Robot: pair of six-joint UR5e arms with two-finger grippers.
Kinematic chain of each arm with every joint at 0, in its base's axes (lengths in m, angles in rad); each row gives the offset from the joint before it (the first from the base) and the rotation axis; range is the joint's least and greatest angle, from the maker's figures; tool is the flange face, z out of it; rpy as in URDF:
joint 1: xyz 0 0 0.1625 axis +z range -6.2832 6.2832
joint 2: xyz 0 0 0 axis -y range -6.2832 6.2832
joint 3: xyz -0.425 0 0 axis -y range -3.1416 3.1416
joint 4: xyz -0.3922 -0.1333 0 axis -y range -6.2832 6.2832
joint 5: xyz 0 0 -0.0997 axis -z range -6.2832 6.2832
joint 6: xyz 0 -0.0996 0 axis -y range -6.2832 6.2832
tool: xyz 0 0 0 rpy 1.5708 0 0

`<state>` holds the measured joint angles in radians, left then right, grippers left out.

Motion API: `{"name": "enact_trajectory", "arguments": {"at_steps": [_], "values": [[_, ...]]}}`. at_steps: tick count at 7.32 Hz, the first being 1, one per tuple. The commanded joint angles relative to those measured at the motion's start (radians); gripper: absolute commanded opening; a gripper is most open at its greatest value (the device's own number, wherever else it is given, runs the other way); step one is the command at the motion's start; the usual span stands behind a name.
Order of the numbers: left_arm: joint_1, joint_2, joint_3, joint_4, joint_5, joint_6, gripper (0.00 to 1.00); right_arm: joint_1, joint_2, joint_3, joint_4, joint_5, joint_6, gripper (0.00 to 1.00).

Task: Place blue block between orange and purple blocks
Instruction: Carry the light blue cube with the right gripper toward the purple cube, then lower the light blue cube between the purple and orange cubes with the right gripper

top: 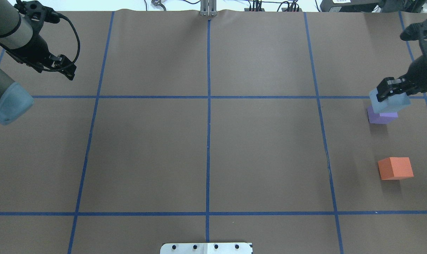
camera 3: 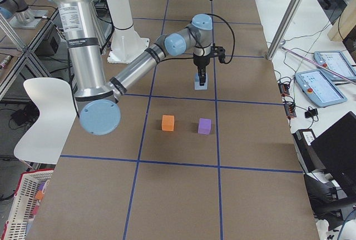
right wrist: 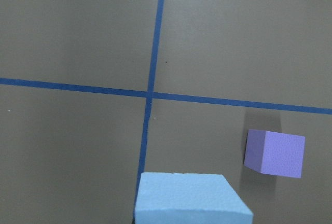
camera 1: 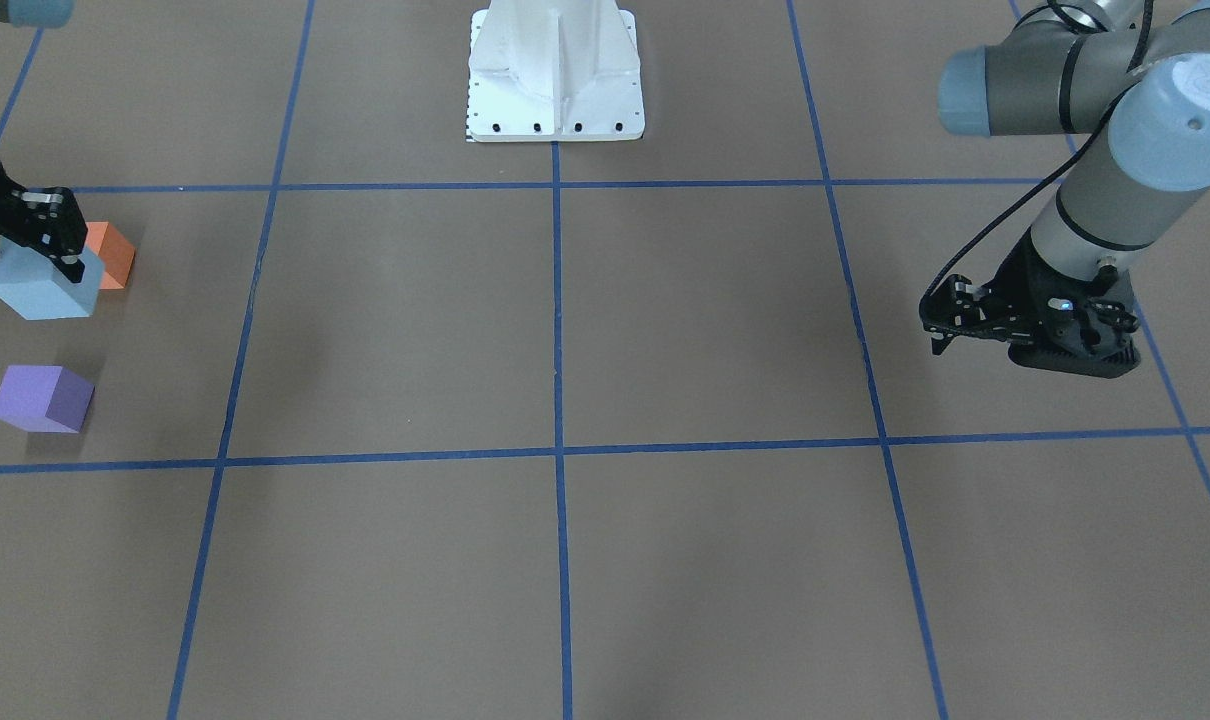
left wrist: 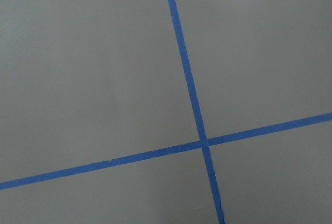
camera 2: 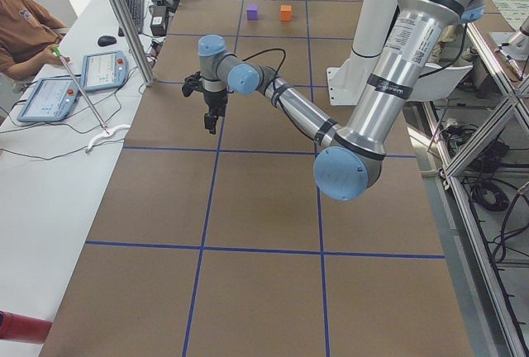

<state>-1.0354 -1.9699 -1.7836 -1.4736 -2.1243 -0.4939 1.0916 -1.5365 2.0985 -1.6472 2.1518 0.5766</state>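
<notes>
My right gripper [camera 1: 33, 248] is shut on the light blue block [camera 1: 45, 285] and holds it above the table. In the overhead view the blue block [top: 390, 101] overlaps the purple block [top: 382, 117], and the orange block [top: 395, 168] lies nearer the robot with a gap between the two. From the front the blue block shows between the orange block [camera 1: 115, 255] and the purple block [camera 1: 43, 398]. The right wrist view shows the blue block [right wrist: 189, 198] at the bottom and the purple block [right wrist: 275, 152] to its right. My left gripper [camera 1: 940, 325] is empty and open, far across the table.
The brown table is marked into squares by blue tape lines [top: 209, 97]. The robot's white base [camera 1: 555, 75] stands at the middle of the near edge. An operator [camera 2: 21, 30] sits at a side table with tablets.
</notes>
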Motion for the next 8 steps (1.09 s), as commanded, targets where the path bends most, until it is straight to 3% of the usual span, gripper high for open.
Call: {"name": "enact_trajectory", "arguments": {"at_steps": [1, 8], "values": [[0.000, 0.000, -0.002, 0.001, 0.000, 0.000, 1.00, 0.019, -0.164, -0.062, 0.239, 0.016, -0.052, 0.00], [0.000, 0.005, -0.008, -0.001, 0.000, -0.002, 1.00, -0.025, -0.099, -0.235, 0.250, 0.019, -0.046, 0.00]]}}
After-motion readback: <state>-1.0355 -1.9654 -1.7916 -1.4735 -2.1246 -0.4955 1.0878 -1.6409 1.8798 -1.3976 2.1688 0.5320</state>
